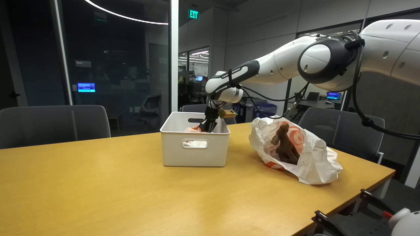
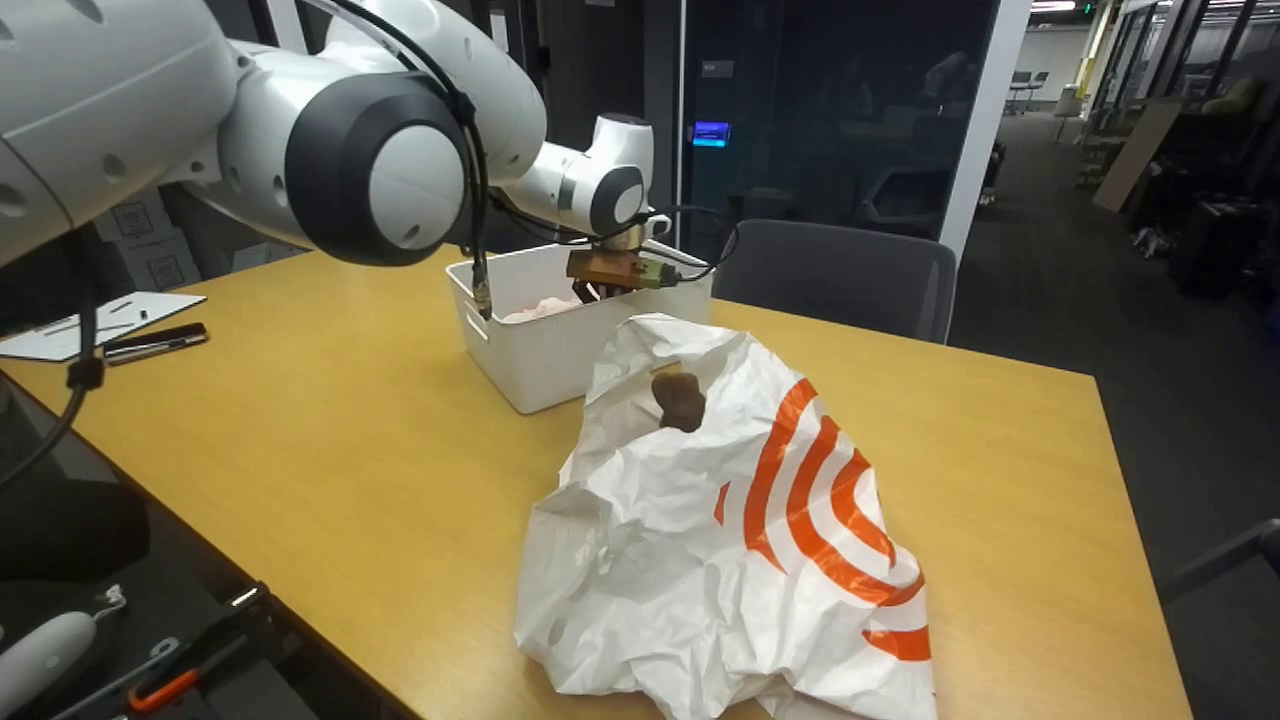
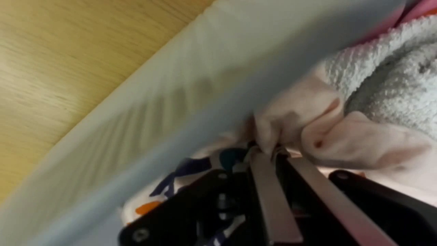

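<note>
The hand [image 3: 267, 152], its tips close together, pinches rumpled, pale-pink cloth [image 3: 362, 143] with small rust-coloured marks.

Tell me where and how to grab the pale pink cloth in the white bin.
I'd pinch one of the raised folds of the pale pink cloth, coming from above: it lies bunched inside the white bin, whose walls block the sides while the top is open. The end effector appears shut on such a fold, close to the bin's wall.
</note>
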Robot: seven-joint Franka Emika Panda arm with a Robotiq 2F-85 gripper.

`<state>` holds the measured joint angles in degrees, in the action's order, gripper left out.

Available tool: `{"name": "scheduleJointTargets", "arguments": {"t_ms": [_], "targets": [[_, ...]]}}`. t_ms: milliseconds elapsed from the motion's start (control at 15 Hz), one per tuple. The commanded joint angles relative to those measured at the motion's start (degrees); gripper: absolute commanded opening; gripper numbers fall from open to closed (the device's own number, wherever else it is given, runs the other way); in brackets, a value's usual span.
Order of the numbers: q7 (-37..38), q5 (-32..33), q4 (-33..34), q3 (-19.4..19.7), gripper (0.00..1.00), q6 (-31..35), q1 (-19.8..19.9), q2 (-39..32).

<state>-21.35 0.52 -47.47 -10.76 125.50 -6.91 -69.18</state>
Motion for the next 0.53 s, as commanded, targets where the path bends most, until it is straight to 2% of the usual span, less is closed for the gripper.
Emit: {"name": "scheduleJointTargets", "arguments": {"t_ms": [0, 467], "targets": [[-0.36, -0.04, 1.59, -0.38, 0.07, 3.15, -0.25, 1.19], [2.38, 1.16, -2.13, 1.26, 0.08, 13.56, -1.24, 7.15]]}}
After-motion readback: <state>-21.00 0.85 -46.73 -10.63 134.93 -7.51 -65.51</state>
